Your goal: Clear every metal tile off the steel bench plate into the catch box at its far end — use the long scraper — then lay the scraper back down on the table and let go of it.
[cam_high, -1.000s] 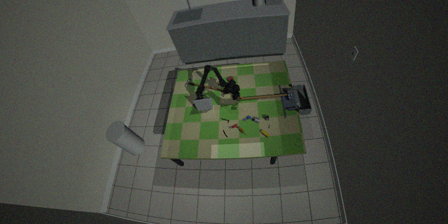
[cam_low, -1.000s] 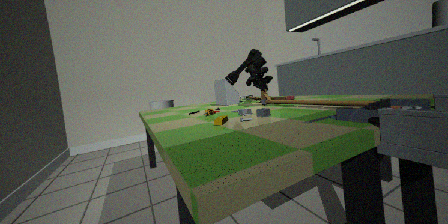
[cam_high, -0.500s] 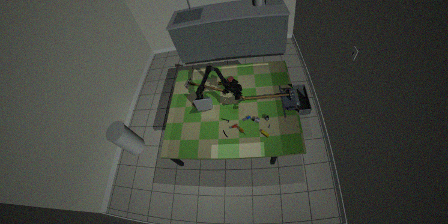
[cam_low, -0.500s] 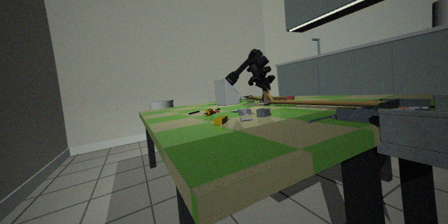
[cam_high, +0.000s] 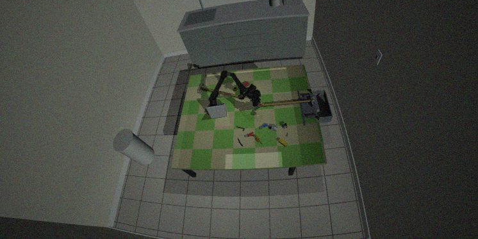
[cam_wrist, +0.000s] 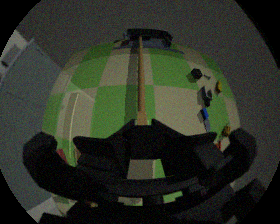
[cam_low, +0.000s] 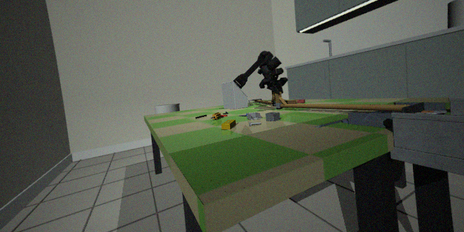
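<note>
Tool [cam_high: 255, 102] [cam_low: 276, 92] [cam_wrist: 143, 121] is clamped on the near end of the long scraper [cam_high: 284, 102] [cam_low: 328, 106] [cam_wrist: 141, 82], low over the checkered tabletop [cam_high: 234, 162] [cam_low: 246, 171] [cam_wrist: 176, 102], w/ an upright wooden grip [cam_low: 276, 99] showing right under it. The shaft runs straight out ahead of the tool, & its far end is over the steel plate [cam_high: 305, 111] [cam_low: 363, 118], well apart from the tool, near the catch box [cam_high: 325, 119] [cam_low: 425, 136], which sits farthest out. Some small pcs. [cam_low: 430, 111] show by the far end; can't tell how many, or whether they're on the plate or in the box. Off to the tool's rt. in the wrist view: a dark block [cam_high: 284, 125] [cam_low: 272, 116] [cam_wrist: 196, 73], a yellow item [cam_high: 282, 141] [cam_low: 228, 124] [cam_wrist: 219, 86] & a blue one [cam_high: 264, 125] [cam_wrist: 205, 113], all apart from the tool. On its opp. side, a red item [cam_high: 246, 83] [cam_low: 300, 101] [cam_wrist: 62, 156]. Behind the tool, toward the arm's pale base block [cam_high: 217, 111] [cam_low: 232, 96], there's another wooden handle [cam_high: 210, 90], approx. level, w/ its far end near the tabletop's edge.
</note>
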`<state>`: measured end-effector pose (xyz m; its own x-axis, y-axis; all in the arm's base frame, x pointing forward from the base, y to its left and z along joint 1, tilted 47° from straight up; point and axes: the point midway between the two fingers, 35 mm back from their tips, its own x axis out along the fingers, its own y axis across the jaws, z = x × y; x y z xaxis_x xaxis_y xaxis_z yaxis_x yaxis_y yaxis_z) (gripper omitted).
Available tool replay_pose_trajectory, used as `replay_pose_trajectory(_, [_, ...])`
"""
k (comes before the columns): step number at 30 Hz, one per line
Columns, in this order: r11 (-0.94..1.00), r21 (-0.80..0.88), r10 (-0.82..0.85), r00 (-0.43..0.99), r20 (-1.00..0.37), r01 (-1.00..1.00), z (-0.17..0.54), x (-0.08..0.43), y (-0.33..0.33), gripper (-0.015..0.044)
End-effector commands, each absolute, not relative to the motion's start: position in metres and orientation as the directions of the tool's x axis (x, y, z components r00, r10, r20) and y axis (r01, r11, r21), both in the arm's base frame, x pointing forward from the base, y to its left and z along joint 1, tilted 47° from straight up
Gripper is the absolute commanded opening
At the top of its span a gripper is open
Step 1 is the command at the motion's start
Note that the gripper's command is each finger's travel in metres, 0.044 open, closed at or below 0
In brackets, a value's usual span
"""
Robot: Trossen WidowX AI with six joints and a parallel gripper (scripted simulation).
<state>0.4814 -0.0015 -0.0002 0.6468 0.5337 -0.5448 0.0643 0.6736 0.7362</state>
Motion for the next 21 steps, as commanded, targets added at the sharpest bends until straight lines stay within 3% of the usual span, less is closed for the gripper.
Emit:
replay_pose_trajectory(1, [0.676, 0.734, 0.527, 0.653, -0.544, 0.066, 0.000, 0.490, -0.004, 0.0000])
replay_pose_trajectory(21, [0.676, 0.734, 0.527, 0.654, -0.543, 0.065, -0.003, 0.519, -0.007, 0.0000])
